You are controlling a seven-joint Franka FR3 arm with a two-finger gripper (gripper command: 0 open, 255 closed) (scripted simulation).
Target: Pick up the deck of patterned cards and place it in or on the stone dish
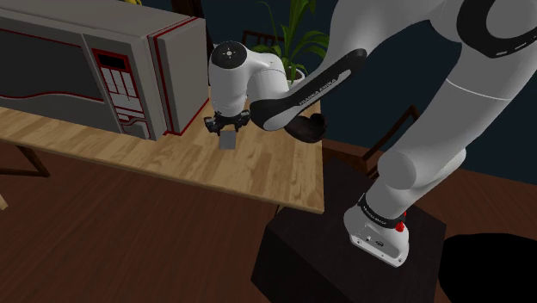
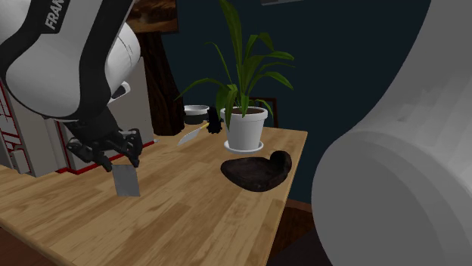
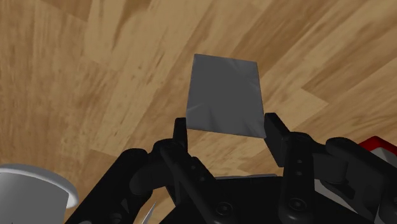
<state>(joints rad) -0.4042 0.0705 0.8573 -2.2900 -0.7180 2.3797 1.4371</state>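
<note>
The deck of cards [image 2: 126, 182] is a plain grey block standing upright, its lower edge at or just above the wooden table [image 2: 189, 219]; I cannot tell whether it touches. My gripper [image 2: 121, 162] comes down from above and is shut on the deck's upper part. In the wrist view the deck [image 3: 226, 92] sits clasped between the two black fingers [image 3: 274, 127]. From the shoulder view, the deck [image 1: 228, 139] hangs under the gripper [image 1: 228, 129] near the microwave. The stone dish [image 2: 257, 172], dark and shallow, lies on the table to the second exterior view's right of the deck.
A large microwave [image 1: 86, 69] stands close beside the gripper. Behind the dish is a white pot with a green plant [image 2: 246, 128]. A knife [image 2: 193, 134] and a small bowl [image 2: 197, 112] lie further back. The table edge [image 1: 320, 185] is near the stand.
</note>
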